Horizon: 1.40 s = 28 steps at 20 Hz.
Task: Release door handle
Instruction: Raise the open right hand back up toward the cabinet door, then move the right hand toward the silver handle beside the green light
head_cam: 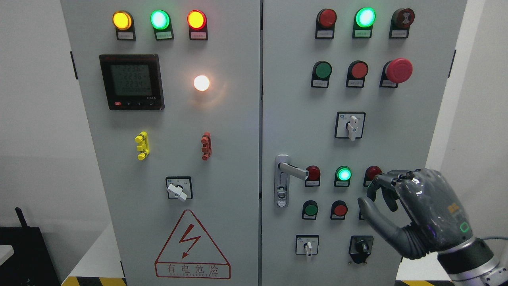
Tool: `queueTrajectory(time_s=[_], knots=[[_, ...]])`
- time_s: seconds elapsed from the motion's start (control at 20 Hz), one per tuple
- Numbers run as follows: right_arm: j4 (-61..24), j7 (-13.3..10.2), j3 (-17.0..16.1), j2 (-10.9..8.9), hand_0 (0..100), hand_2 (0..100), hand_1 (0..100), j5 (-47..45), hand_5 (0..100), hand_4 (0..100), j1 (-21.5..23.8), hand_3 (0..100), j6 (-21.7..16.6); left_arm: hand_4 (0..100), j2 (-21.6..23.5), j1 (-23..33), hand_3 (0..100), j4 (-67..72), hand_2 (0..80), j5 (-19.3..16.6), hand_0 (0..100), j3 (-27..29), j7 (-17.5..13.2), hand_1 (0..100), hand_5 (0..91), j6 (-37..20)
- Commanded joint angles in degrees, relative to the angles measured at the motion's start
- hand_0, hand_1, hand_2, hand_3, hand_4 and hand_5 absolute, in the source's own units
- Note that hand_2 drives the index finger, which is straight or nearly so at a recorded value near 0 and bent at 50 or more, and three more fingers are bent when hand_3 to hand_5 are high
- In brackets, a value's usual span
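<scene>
The silver lever door handle (pixel 293 171) sits on its long plate at the left edge of the right cabinet door (pixel 397 151), pointing right and level. My right hand (pixel 372 200) comes in from the lower right and hovers well to the right of the handle, in front of the lower buttons. It touches neither the handle nor the door. Its fingers (pixel 383 184) are loosely bent over the extended thumb (pixel 371 218) with a gap between them, and they hold nothing. My left arm does not show.
The grey cabinet has two shut doors carrying lamps, push buttons, rotary switches (pixel 350 125), a red emergency stop (pixel 399 70) and a meter (pixel 131 82). A lit green button (pixel 343 174) and a red one (pixel 339 209) lie between hand and handle. White walls flank the cabinet.
</scene>
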Motion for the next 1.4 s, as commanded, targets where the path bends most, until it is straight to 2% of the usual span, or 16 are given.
queueTrajectory(time_s=[0.0,0.15,0.35,0.5,0.65,0.85,1.0,1.15,1.35], knots=[[0.0,-0.1,7.4,0.24,54,65,10,-0.3,99,99,-5.3,100,4.0,0,0.0,0.0,0,-1.8,0.0,0.0,12,0.1,0.0,39,0.0,0.0],[0.0,-2.0,8.3,1.12,52,64,13,-0.3,99,99,-6.6,100,5.0,0,0.0,0.0,0,-1.8,0.0,0.1,12,0.0,0.0,39,0.0,0.0],[0.0,-8.7,10.5,1.30,50,62,15,-0.3,99,96,-6.5,100,4.9,0,0.0,0.0,0,-1.8,0.0,0.1,12,0.0,0.0,39,0.0,0.0],[0.0,-9.5,12.1,1.12,49,62,15,-0.6,99,96,-6.4,100,5.3,0,0.0,0.0,0,-1.8,0.0,0.0,12,0.0,0.0,39,0.0,0.0],[0.0,-11.0,12.2,1.38,49,61,14,-1.8,99,96,-6.4,100,5.3,0,0.0,0.0,0,-1.8,0.0,0.0,12,0.0,0.0,39,0.0,0.0],[0.0,-11.4,12.9,1.12,50,61,13,-6.5,99,96,-6.1,100,5.3,0,0.0,0.0,0,-1.8,0.0,0.0,12,0.0,0.0,39,0.0,0.0],[0.0,-11.5,12.9,0.16,51,62,12,-8.2,99,96,-6.6,100,6.4,0,0.0,0.0,0,-1.8,0.0,0.0,12,0.0,0.0,39,0.0,0.0],[0.0,-11.2,13.1,-1.77,51,65,12,-8.4,99,96,-6.8,100,6.7,0,0.0,0.0,0,-1.8,0.0,0.1,12,0.0,0.0,39,0.0,0.0],[0.0,-11.1,13.8,-6.51,51,65,13,-11.4,99,97,-7.2,100,7.5,0,0.0,0.0,0,-1.8,0.0,0.0,12,0.0,0.0,39,0.0,0.0]])
